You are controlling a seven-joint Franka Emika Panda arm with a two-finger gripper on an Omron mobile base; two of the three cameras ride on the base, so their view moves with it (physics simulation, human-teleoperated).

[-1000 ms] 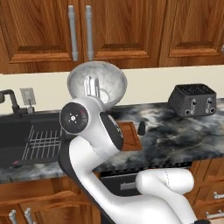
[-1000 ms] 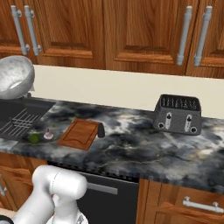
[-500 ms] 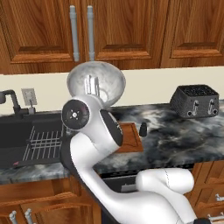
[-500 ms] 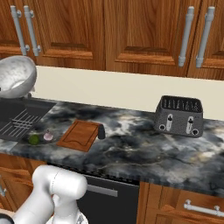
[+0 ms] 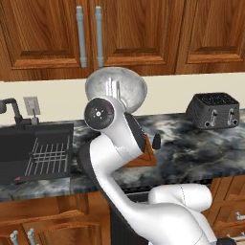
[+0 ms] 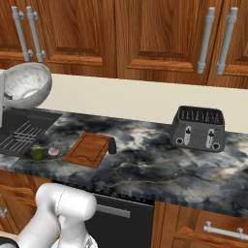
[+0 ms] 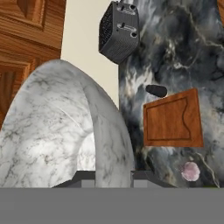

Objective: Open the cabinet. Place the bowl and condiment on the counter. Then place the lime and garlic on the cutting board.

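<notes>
Left base view: I see bowl [image 5: 116, 87] held aloft below closed cabinet [image 5: 91, 36] doors, above counter [image 5: 191, 148]; condiment [image 5: 156, 140] stands beside cutting board [image 5: 144, 155].

Right base view: bowl at far left, tilted; lime [image 6: 37, 154] and garlic [image 6: 53, 151] on counter just left of board, toaster [image 6: 199, 128] well right.

Hand view: my gripper [image 7: 113, 175] pinches bowl rim, wall between fingertips.
</notes>
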